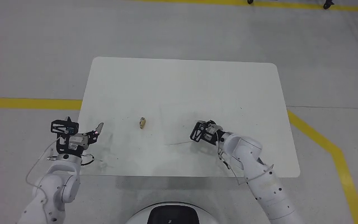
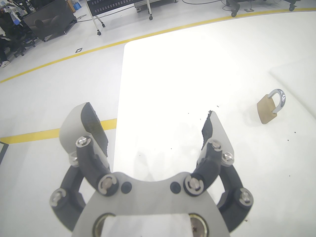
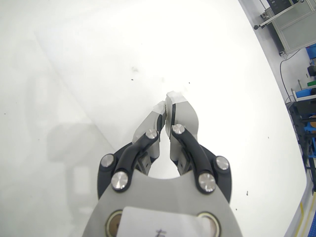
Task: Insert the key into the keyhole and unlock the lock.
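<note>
Padlock is lying on white table btw both grippers, apart from each. L gripper is hanging wide open, empty, over table edge. R gripper is pinching closed; contents unclear. Dark specks are dotting tabletop nearby.

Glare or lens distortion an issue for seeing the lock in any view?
Left wrist view: the table washes to white ahead of the open left gripper, but the padlock is readable; the yellow floor line bows from lens distortion. Right wrist view: glare on the table around the shut right gripper, table edge curved. Top view: even light, padlock tiny.
</note>
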